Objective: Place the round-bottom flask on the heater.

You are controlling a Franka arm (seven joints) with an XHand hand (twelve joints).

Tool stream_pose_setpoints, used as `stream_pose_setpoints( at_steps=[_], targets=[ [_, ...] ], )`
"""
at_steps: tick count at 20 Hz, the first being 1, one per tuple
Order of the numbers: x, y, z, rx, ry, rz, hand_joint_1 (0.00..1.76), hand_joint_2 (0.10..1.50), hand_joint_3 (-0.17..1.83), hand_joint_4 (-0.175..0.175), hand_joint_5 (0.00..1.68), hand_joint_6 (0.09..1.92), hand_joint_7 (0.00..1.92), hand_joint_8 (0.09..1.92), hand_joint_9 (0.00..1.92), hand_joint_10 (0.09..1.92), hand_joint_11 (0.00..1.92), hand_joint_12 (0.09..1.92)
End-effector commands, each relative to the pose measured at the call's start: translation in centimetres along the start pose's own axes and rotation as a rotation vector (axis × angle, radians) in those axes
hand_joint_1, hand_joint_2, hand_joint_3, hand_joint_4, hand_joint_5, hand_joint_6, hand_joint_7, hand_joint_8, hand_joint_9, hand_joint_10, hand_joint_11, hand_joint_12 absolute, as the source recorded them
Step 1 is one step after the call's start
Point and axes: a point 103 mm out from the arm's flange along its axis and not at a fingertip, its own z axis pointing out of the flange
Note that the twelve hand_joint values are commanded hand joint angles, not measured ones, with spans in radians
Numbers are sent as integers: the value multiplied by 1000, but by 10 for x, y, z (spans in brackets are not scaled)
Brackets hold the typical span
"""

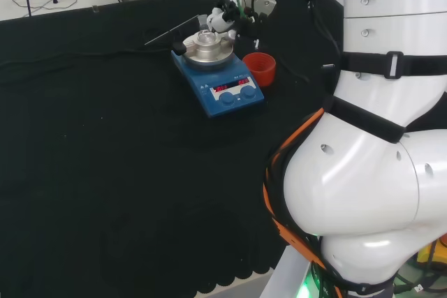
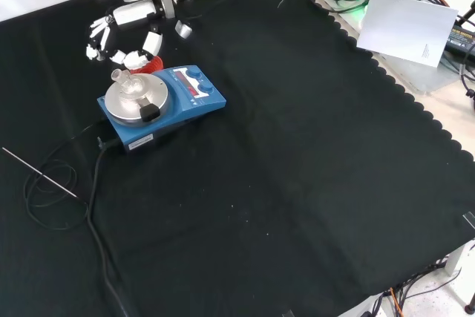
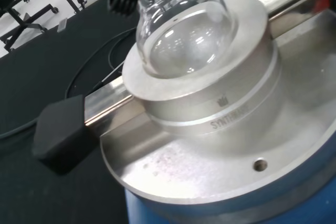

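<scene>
The clear glass round-bottom flask (image 3: 184, 30) sits in the silver metal block of the blue heater (image 2: 189, 105) on the black-clothed table (image 2: 297, 183). The black and white hand (image 2: 122, 38) hovers just beyond it, fingers spread, holding nothing.

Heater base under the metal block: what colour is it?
Blue, clearest in the front view: the heater has a blue body under its silver top.

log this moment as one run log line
flask: seated in metal block on heater | hand: open, just behind flask, not holding | red stand: empty, beside heater
</scene>
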Motion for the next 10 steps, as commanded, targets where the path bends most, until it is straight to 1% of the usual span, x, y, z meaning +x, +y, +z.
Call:
stream_pose_setpoints(
  at_steps=[1,3,5,6,9,10],
  targets=[
    [-1,-1,-3,-2,-1,2,1055,757,857,-3,928,1356,352,717,516,736,132,1363],
    [-2,-3,-4,-5,9,-1,1055,757,859,-2,929,1356,351,717,515,735,132,1363],
    [-4,-6,-8,3,38,1,1057,761,842,-3,931,1342,339,717,503,738,123,1365],
    [-5,-7,-10,4,39,0,1053,785,778,13,933,1302,323,722,487,748,108,1372],
    [-6,-11,-17,8,35,3,1022,941,446,76,908,1204,274,749,435,793,66,1392],
    [-6,-14,-21,5,33,2,973,925,452,10,874,1126,263,749,423,796,57,1392]
  ],
)
